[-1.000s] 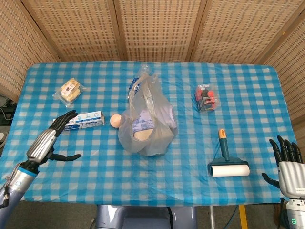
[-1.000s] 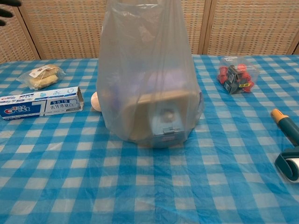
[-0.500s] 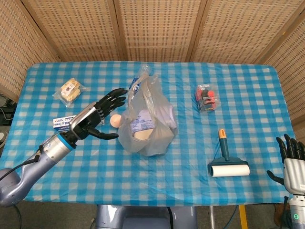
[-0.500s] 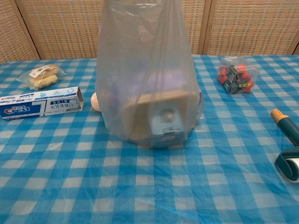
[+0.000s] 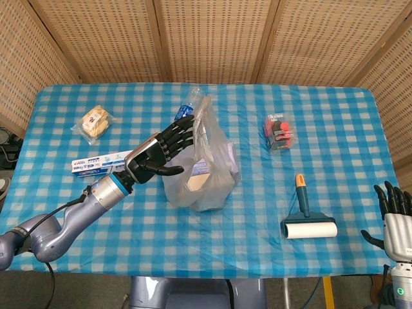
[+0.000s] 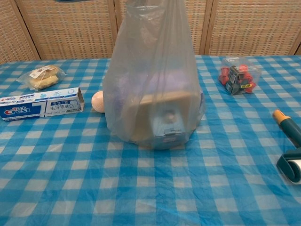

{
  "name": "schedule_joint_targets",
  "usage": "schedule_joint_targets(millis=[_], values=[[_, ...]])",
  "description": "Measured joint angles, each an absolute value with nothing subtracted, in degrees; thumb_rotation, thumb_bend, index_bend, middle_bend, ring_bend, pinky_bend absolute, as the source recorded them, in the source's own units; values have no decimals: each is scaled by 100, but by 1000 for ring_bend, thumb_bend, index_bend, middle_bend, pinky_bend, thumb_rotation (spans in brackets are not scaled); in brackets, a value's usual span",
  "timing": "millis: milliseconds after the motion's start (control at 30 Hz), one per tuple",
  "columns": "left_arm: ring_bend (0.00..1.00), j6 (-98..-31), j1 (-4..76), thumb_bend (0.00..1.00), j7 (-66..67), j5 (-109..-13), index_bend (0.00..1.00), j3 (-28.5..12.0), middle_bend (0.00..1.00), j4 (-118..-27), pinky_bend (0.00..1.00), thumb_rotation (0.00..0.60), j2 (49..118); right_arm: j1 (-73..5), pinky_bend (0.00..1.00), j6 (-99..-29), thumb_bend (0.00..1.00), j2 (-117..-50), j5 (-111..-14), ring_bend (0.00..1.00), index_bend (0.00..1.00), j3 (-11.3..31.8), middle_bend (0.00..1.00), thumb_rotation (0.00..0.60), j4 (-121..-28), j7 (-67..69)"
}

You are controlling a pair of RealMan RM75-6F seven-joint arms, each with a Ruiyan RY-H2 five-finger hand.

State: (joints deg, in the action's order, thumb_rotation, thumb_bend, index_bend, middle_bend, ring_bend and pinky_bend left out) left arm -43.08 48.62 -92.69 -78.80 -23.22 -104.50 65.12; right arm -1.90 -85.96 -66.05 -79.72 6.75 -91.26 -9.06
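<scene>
The table (image 5: 335,129) wears a blue checked cloth. At its middle stands the plastic bag (image 5: 203,170), a box showing through it (clearest from the chest camera). The left hand (image 5: 158,151) is at the bag's left side, fingers spread and holding nothing, their tips against the upper plastic. The toothpaste box (image 5: 96,163) lies just behind the wrist, an egg (image 6: 98,101) beneath the palm. The right hand (image 5: 394,215) hangs off the table's near right corner, fingers upright and apart, empty; the lint roller (image 5: 306,219) lies nearest it.
</scene>
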Motion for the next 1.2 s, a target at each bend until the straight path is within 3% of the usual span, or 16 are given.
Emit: schedule_joint_targets(millis=[667, 1200], values=[[0, -4996, 4399, 0, -9912, -8305, 0, -2016, 0, -10297, 0, 600, 6759, -197, 0, -8601, 0, -6584, -8016, 0, 68, 639, 0, 600, -9130, -846], [0, -4777, 4523, 0, -10387, -8166, 0, -1985, 0, -10095, 0, 600, 6755, -215, 0, -8577, 0, -6590, -8004, 0, 76, 627, 0, 600, -9145, -865]])
